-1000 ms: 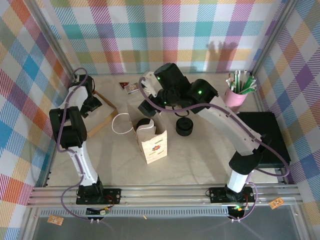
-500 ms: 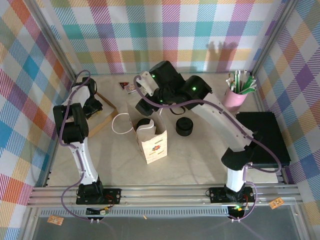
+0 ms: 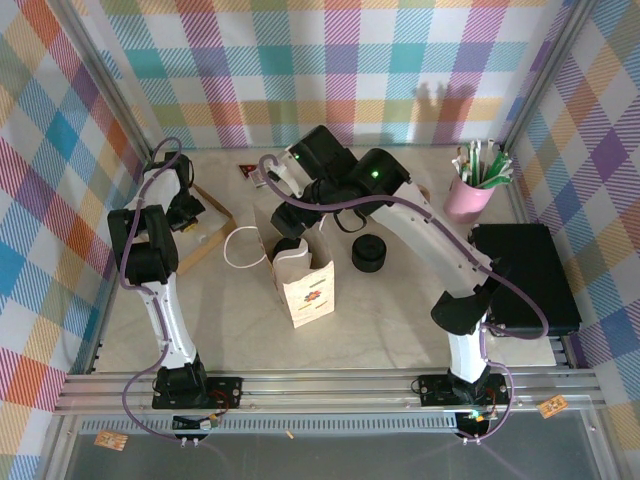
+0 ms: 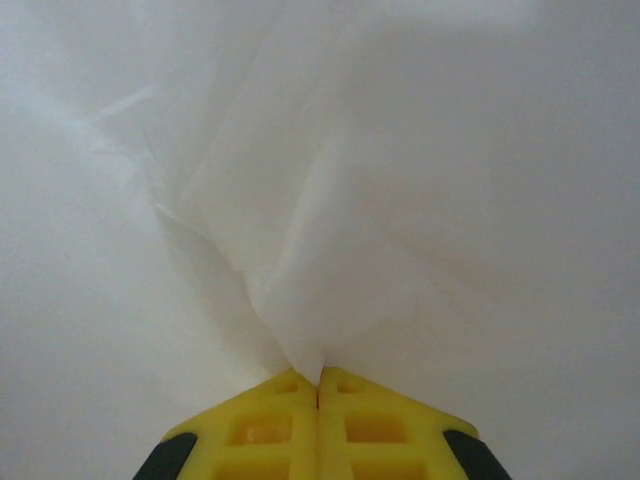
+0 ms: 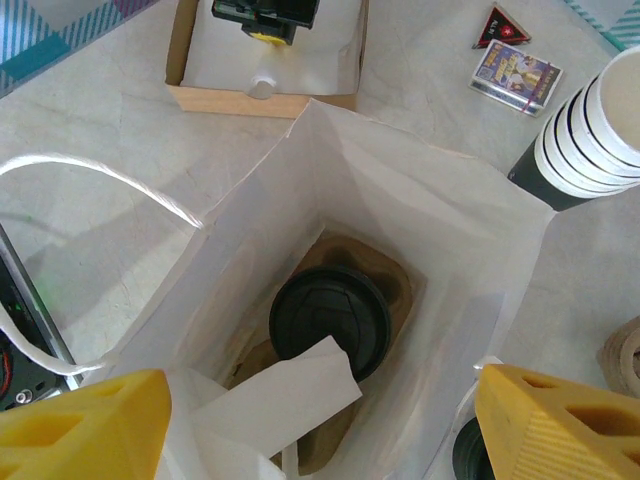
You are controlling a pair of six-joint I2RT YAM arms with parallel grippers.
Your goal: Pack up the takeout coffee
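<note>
Because the white paper bag (image 5: 440, 230) walls it in, only the round black lid of the takeout coffee (image 5: 330, 322) can be seen. A white paper slip (image 5: 290, 390) covers the lid's 6 o'clock edge. The cup stands upright at the bag's bottom, long axis vertical, lid up. The bag's small printed label (image 3: 313, 296) is unreadable, as is the small purple printed packet (image 5: 515, 68) at 1 o'clock. The right gripper (image 5: 320, 385) hovers over the bag mouth, spread wide and holding nothing. The left gripper (image 4: 319, 375), in the shallow wooden tray (image 5: 260, 100) at 11 o'clock, pinches a thin white paper sheet (image 4: 330, 200).
</note>
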